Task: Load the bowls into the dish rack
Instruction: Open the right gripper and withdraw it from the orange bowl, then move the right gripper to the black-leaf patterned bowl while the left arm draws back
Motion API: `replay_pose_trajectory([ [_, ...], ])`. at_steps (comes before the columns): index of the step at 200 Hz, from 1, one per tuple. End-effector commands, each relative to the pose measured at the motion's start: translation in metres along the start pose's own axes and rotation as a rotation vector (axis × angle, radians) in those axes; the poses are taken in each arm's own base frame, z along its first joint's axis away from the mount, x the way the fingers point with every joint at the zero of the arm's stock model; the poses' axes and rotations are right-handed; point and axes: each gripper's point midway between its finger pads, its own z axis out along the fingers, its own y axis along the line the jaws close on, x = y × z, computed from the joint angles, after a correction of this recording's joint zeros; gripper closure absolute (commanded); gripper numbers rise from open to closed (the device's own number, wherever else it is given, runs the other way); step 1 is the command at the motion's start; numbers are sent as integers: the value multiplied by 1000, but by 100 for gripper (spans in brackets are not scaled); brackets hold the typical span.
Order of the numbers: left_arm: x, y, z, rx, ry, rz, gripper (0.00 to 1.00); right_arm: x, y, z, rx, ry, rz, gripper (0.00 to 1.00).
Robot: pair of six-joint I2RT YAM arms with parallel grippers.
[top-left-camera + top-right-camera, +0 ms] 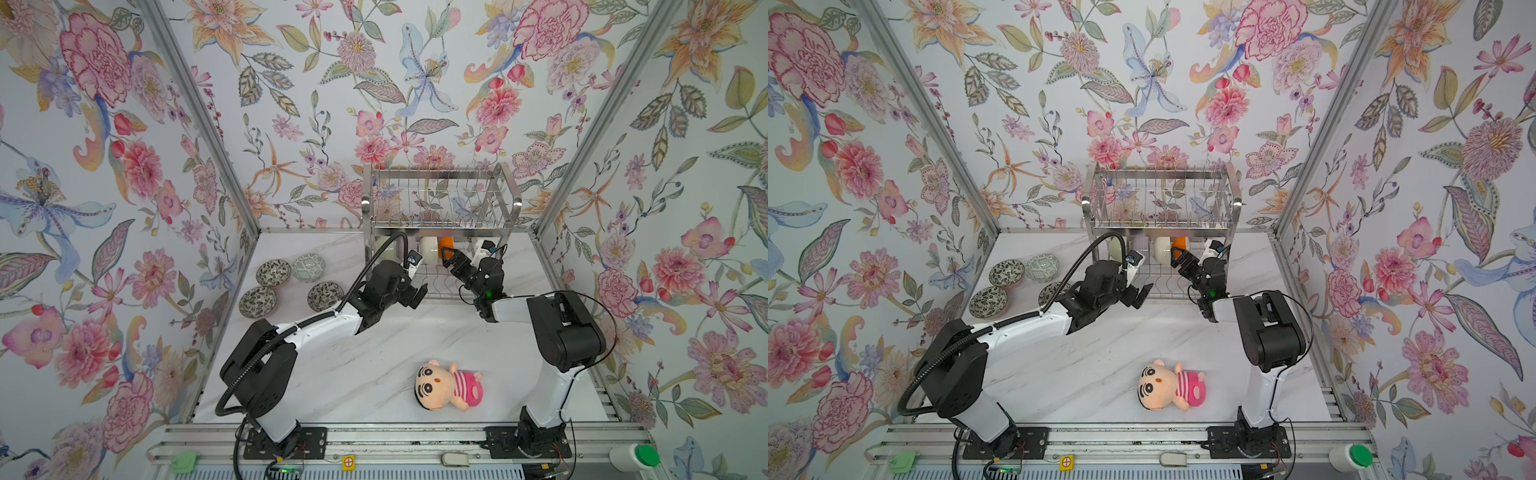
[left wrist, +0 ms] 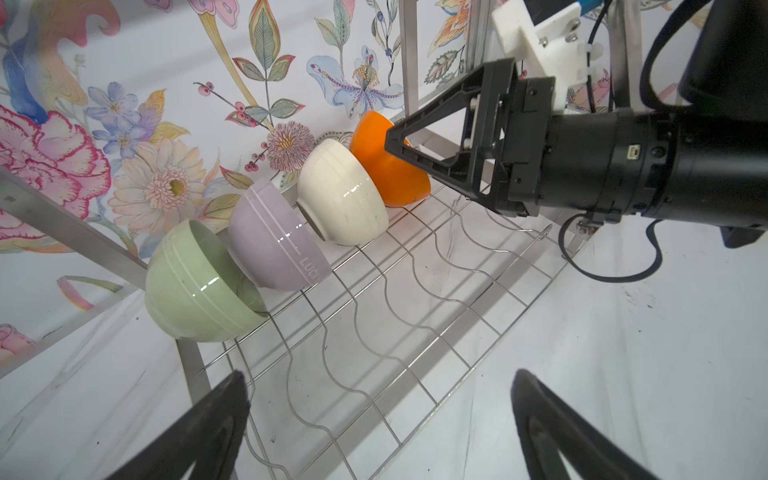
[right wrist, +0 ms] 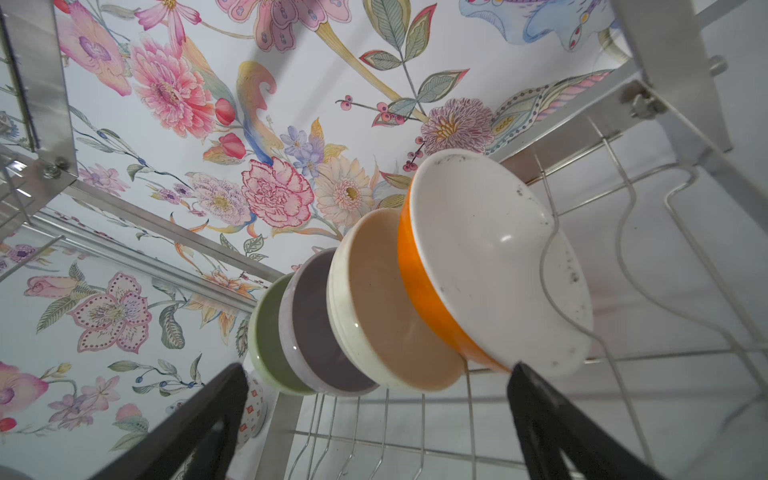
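The dish rack point(image 1: 440, 226) point(image 1: 1163, 226) stands at the back of the table. On its lower tier four plain bowls lean in a row: pale green point(image 2: 195, 286), lavender point(image 2: 274, 241), cream point(image 2: 340, 195) and orange point(image 2: 382, 174). Several dark patterned bowls point(image 1: 273, 272) point(image 1: 1006, 272) sit on the table to the rack's left. My right gripper point(image 1: 448, 257) point(image 3: 376, 374) is open inside the lower tier, right by the orange bowl point(image 3: 490, 257), with nothing between its fingers. My left gripper point(image 1: 417, 297) point(image 2: 378, 386) is open and empty at the lower tier's front edge.
A plush doll point(image 1: 446, 384) point(image 1: 1169, 386) in a pink striped shirt lies on the marble table near the front. Flowered walls close in the left, back and right sides. The rack's upper tier point(image 1: 436, 187) is behind both grippers.
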Motion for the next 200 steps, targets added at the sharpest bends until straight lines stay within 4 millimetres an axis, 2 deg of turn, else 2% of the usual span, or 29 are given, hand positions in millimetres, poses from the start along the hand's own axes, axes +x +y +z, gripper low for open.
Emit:
replay_pose_trajectory([
  [1, 3, 9, -11, -24, -1, -41, 1, 1, 33, -6, -91, 16, -52, 1],
  [50, 20, 8, -18, -24, 24, -65, 1, 12, 50, -11, -124, 55, -95, 1],
  [52, 12, 9, -25, -26, 2, -66, 1, 12, 51, -11, -127, 55, -98, 1],
  [58, 9, 10, -28, -28, -5, -68, 1, 13, 53, -11, -127, 60, -104, 1],
  [110, 17, 13, -40, -48, 1, -63, 1, 41, 68, -18, -158, 122, -139, 1],
  [149, 34, 27, -55, -124, 44, -66, 1, 63, 74, -30, -164, 168, -179, 1],
  [200, 44, 55, -93, -265, 68, -107, 1, 82, 91, -55, -159, 226, -294, 1],
])
